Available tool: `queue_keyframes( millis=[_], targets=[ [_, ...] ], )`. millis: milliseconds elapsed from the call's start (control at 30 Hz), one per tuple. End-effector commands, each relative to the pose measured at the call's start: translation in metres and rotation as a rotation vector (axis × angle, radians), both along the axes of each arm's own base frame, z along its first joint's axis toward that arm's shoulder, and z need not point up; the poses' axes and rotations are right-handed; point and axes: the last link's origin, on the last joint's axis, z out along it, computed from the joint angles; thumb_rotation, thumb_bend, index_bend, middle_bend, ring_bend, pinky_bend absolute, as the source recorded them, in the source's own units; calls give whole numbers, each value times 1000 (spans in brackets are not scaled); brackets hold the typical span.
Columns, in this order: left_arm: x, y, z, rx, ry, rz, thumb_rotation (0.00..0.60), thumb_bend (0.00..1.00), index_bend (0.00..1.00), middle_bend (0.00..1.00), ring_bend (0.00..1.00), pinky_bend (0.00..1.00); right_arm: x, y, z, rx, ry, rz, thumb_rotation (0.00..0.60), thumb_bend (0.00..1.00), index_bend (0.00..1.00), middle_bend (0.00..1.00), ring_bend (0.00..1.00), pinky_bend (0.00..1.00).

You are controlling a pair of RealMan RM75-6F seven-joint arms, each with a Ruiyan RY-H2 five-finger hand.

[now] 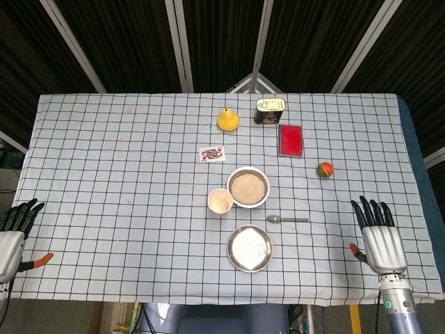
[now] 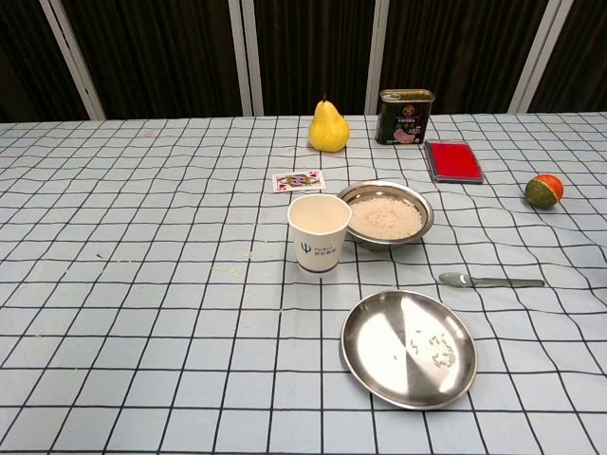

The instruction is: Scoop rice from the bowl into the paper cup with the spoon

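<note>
Checked cloth covers the table point(image 1: 104, 174). At its left edge the left hand point(image 1: 14, 233) hovers empty, fingers extended forward. Mid-table stand the paper cup point(image 2: 319, 232) and rice bowl point(image 2: 386, 215); the spoon point(image 2: 489, 281) lies crosswise, bowl-end leftward. Near the right edge the right hand point(image 1: 379, 233) hovers, fingers apart.

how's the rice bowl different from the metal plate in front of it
The bowl is deep and holds a full bed of rice; the plate is shallow and nearly bare, with only a few stray grains. The plate is the wider of the two. The bowl sits further from the robot, right beside the paper cup, while the plate lies nearer, apart from both. Both are round, shiny metal and upright on the table.
</note>
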Motion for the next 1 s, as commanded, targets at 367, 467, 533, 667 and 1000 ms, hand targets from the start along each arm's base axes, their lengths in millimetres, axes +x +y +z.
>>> queue_keyframes(
  millis=[367, 467, 533, 667, 1000],
  targets=[
    [1, -1, 0, 0, 1, -5, 600, 21, 0, 0, 0, 0, 0, 1, 0, -3, 1, 4, 600, 293, 0, 0, 0, 3],
    [1, -1, 1, 1, -6, -2, 600, 21, 0, 0, 0, 0, 1, 1, -1, 1, 2, 2, 600, 292, 0, 0, 0, 3],
    [1, -1, 1, 2, -7, -3, 600, 21, 0, 0, 0, 0, 1, 1, -2, 3, 0, 4, 600, 292, 0, 0, 0, 3],
    [1, -2, 2, 1, -13, -8, 600, 21, 0, 0, 0, 0, 4, 2, -3, 6, -2, 11, 600, 293, 0, 0, 0, 3],
    [1, -4, 3, 0, -14, -16, 600, 21, 0, 0, 0, 0, 21, -10, -6, -25, -11, 100, 600, 292, 34, 402, 457, 631]
  ],
)
